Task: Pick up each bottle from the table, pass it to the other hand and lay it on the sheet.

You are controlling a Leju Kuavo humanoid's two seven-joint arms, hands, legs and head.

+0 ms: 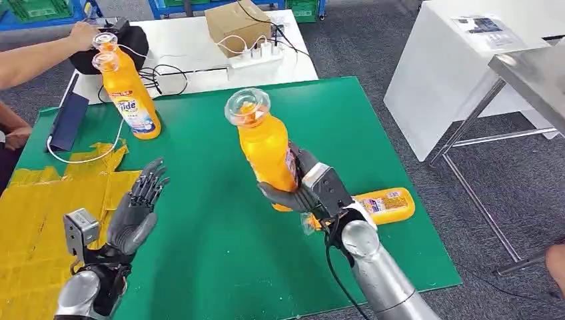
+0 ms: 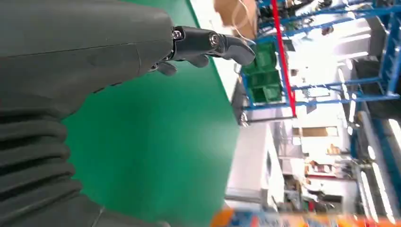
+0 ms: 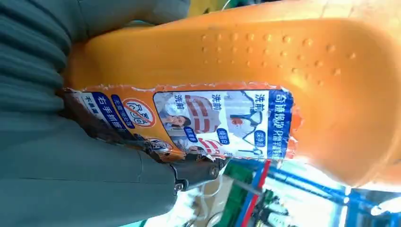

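My right hand (image 1: 308, 190) grips an orange detergent bottle (image 1: 264, 147) with a clear cap, held upright above the middle of the green table (image 1: 200, 220); its torn label (image 3: 189, 123) shows close up in the right wrist view. My left hand (image 1: 136, 213) is raised at the near left, fingers spread, nothing in it, a good way left of the held bottle. Two more orange bottles stand upright at the far left. A fourth (image 1: 383, 203) lies flat near the right edge, just behind my right hand. The yellow sheet (image 1: 40, 220) covers the table's left side.
A person's arm (image 1: 40, 57) reaches in at the far left toward a dark object behind the standing bottles. A dark tablet (image 1: 68, 122) and white cable lie by the sheet. Behind are a white table with a cardboard box (image 1: 234, 23) and power strip; metal table legs (image 1: 466, 133) stand right.
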